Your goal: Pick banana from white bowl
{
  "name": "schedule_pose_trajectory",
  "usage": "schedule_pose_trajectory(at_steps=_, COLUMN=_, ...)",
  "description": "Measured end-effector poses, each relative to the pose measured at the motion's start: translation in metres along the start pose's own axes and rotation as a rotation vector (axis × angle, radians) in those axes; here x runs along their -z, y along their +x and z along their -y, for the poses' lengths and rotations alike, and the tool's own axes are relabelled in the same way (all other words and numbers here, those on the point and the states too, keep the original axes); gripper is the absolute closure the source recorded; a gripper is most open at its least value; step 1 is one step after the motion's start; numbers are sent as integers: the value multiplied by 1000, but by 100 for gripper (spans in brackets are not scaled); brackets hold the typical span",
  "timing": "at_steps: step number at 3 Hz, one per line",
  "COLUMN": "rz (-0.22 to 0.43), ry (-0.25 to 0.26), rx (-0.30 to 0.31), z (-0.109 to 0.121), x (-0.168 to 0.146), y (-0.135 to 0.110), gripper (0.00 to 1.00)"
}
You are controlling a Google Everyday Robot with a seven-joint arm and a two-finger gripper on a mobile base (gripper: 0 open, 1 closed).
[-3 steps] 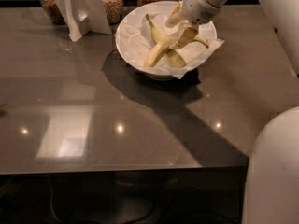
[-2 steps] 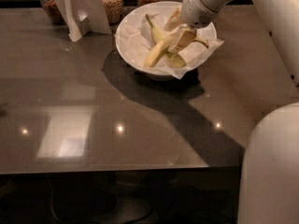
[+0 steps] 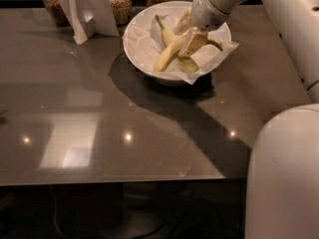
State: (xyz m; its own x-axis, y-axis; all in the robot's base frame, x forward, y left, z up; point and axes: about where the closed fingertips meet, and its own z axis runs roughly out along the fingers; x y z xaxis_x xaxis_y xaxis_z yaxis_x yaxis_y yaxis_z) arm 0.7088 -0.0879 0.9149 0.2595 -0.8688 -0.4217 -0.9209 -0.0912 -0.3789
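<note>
The white bowl [image 3: 137, 39], lined with crumpled white paper, stands at the back middle of the table. Two bananas lie crossed in it. The banana [image 3: 167, 59] is the longer, pale yellow one, running from the bowl's lower left up to a dark stem at the right. A shorter, greener banana [image 3: 164, 30] lies under it. My gripper [image 3: 188, 33] reaches down into the bowl from the upper right. It is open, with one finger on each side of the pale banana's upper part. The banana rests in the bowl.
Glass jars of grain [image 3: 119, 1] stand along the table's back edge. A white folded card holder [image 3: 82, 9] stands left of the bowl. My white arm [image 3: 294, 39] runs along the right side, and the robot body [image 3: 284, 178] fills the lower right corner.
The gripper has stayed in the bowl over the pale banana, barely shifting. The bananas have not moved.
</note>
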Motion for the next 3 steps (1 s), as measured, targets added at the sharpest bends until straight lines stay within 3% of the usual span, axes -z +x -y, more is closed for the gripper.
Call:
schedule_pose_trajectory(at_steps=1, rz=-13, ry=-20, rx=8, z=0, x=-5, y=1, gripper=49)
schedule_pose_trajectory(at_steps=3, rz=-30, ry=-56, rx=32, z=-3, x=-8, y=-2, gripper=91)
